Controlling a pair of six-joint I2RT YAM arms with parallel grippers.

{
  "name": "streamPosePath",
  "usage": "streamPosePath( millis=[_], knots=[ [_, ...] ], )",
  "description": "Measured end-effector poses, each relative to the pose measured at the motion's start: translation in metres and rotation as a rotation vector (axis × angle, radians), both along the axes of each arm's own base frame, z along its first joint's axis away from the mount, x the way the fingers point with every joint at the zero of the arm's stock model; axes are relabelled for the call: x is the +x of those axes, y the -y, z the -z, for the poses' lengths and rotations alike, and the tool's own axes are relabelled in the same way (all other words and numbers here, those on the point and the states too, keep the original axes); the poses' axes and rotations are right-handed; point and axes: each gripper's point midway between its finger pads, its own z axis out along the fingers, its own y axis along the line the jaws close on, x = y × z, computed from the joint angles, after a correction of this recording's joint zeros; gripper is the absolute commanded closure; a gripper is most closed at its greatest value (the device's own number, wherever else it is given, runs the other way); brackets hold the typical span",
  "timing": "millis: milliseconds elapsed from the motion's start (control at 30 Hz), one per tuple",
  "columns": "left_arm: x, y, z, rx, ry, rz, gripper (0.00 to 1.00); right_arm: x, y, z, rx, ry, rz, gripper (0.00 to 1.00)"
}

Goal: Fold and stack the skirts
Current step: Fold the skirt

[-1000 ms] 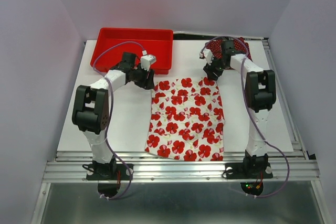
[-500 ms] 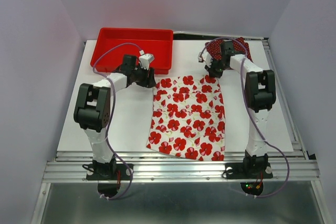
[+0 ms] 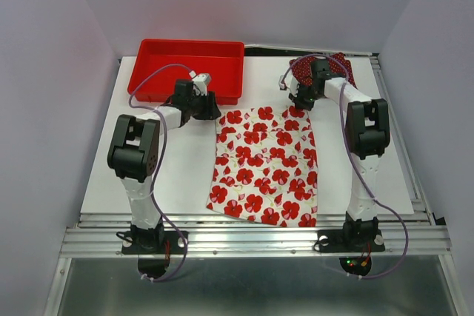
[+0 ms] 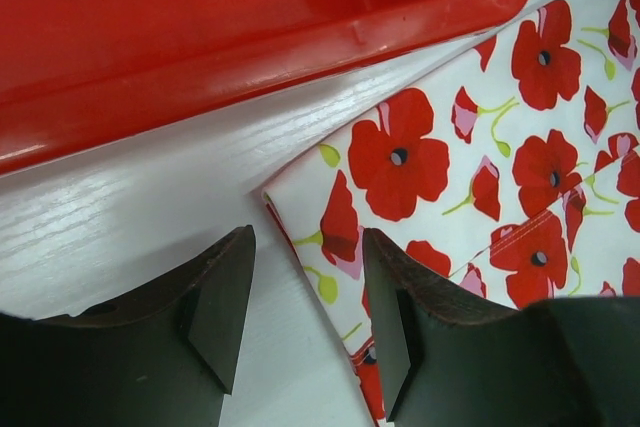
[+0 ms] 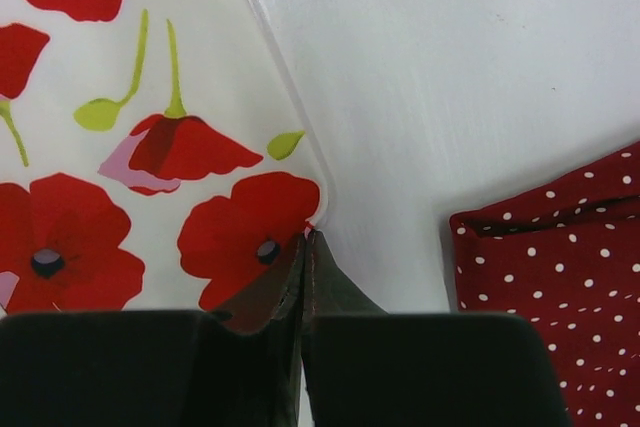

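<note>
Two grippers sit at the flowered skirt's [image 3: 266, 164] far corners. At the far left corner the left gripper [image 4: 305, 247] is spread, one finger over the table [image 3: 178, 175], the other over the cloth. At the far right corner the right gripper [image 5: 303, 242] is pressed together; whether it has caught cloth I cannot tell. The tray [image 3: 192, 42] lies just beyond the left corner, and the dotted skirt [image 3: 342, 68] lies beyond the right. Both arms reach forward, elbows raised.
</note>
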Motion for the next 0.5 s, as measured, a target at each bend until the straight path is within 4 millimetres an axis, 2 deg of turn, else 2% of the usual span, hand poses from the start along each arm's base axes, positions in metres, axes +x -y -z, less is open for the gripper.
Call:
streamPosePath(
  millis=[233, 500],
  knots=[
    [-0.001, 0.001, 0.024, -0.028, -0.052, -0.048, 0.47, -0.001, -0.001, 0.0, -0.006, 0.008, -0.02, 0.99],
    [0.006, 0.007, 0.025, -0.078, -0.048, -0.084, 0.49, -0.005, -0.01, 0.0, -0.013, 0.013, -0.05, 0.99]
  ],
)
